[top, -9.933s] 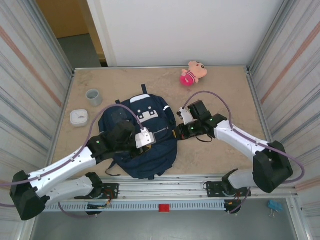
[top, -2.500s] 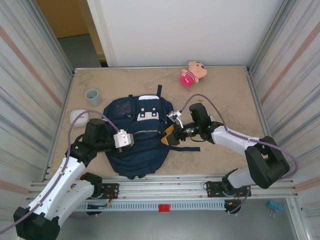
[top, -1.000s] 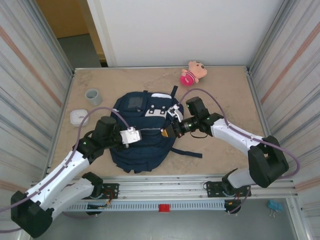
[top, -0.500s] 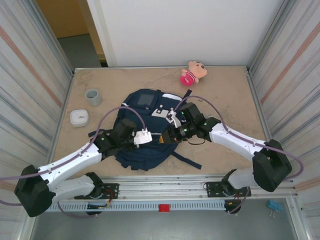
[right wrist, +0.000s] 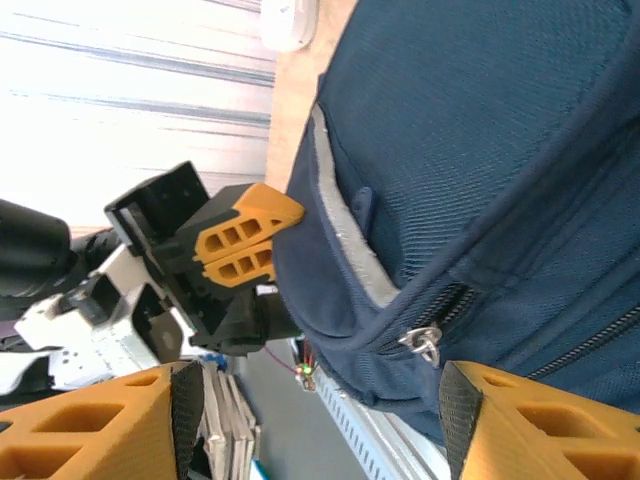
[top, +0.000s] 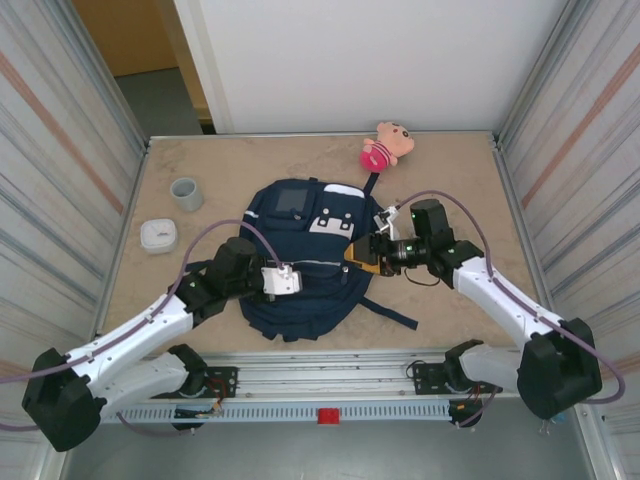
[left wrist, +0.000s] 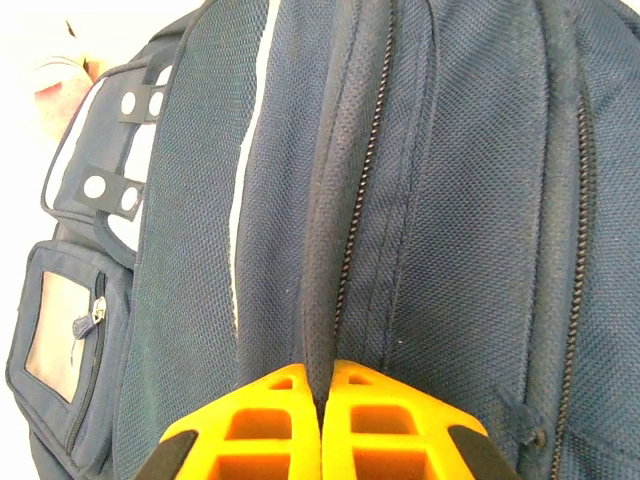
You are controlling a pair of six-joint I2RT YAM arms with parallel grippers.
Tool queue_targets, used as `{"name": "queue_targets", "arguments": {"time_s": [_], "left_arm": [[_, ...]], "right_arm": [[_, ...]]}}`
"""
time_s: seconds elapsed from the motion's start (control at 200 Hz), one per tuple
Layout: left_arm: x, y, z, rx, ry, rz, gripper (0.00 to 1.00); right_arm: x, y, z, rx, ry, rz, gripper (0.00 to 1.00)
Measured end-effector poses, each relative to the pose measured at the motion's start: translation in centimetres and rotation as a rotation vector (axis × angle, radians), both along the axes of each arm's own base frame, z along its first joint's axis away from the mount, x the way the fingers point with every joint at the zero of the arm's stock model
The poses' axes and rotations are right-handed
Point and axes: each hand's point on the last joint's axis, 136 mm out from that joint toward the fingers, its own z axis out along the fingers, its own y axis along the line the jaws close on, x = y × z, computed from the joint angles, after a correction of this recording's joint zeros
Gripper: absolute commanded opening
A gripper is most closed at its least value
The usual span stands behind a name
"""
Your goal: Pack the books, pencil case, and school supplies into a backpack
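Note:
The navy backpack (top: 310,265) lies flat mid-table, its white patch (top: 330,222) toward the far side. My left gripper (top: 298,274) comes in from the left; in the left wrist view the left gripper (left wrist: 320,372) is shut on a raised fold of backpack (left wrist: 420,180) fabric beside a zipper. My right gripper (top: 362,254) stands open at the bag's right edge. In the right wrist view the right gripper (right wrist: 318,388) frames the backpack (right wrist: 480,150) side and a zipper pull (right wrist: 425,343), touching neither. The books, pencil case and school supplies are out of view.
A pink-and-tan plush toy (top: 386,145) lies at the far edge. A grey cup (top: 187,193) and a white rounded box (top: 158,235) sit at the left. A dark strap (top: 385,311) trails from the bag toward the near rail. Metal walls close both sides.
The right gripper opened, let go of the backpack and drew back to the right. The backpack shifted right and turned, with the left gripper still shut on it.

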Motion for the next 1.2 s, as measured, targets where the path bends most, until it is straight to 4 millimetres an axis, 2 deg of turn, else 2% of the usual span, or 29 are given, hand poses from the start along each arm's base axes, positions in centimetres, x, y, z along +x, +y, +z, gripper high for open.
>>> {"name": "queue_targets", "arguments": {"time_s": [0.225, 0.446, 0.566, 0.636, 0.772, 0.942, 1.072, 1.203], "left_arm": [[-0.1, 0.0, 0.0, -0.003, 0.003, -0.016, 0.0], [-0.1, -0.1, -0.1, -0.012, 0.014, -0.021, 0.0], [-0.1, -0.2, -0.1, -0.021, 0.023, -0.021, 0.0], [-0.1, -0.2, -0.1, -0.023, 0.025, -0.021, 0.0], [-0.1, -0.2, 0.0, -0.03, 0.032, -0.02, 0.0], [-0.2, -0.4, 0.2, -0.047, 0.04, -0.015, 0.0], [0.0, -0.3, 0.2, -0.05, 0.039, -0.006, 0.0], [0.5, -0.2, 0.1, -0.043, 0.045, 0.026, 0.0]], "right_arm": [[1.0, 0.3, -2.0, -0.023, 0.088, -0.033, 0.65], [-1.8, 1.8, -2.7, -0.11, -0.026, 0.077, 0.64], [-2.2, 2.2, -3.2, -0.148, -0.086, 0.103, 0.6], [-2.2, 2.3, -3.5, -0.173, -0.115, 0.107, 0.52], [-2.0, 2.2, -4.3, -0.233, -0.168, 0.105, 0.29], [-1.2, 1.5, -5.1, -0.304, -0.225, 0.085, 0.07], [-0.9, 1.1, -5.2, -0.333, -0.249, 0.074, 0.0], [-0.9, 0.7, -4.4, -0.347, -0.28, 0.06, 0.0]]}}
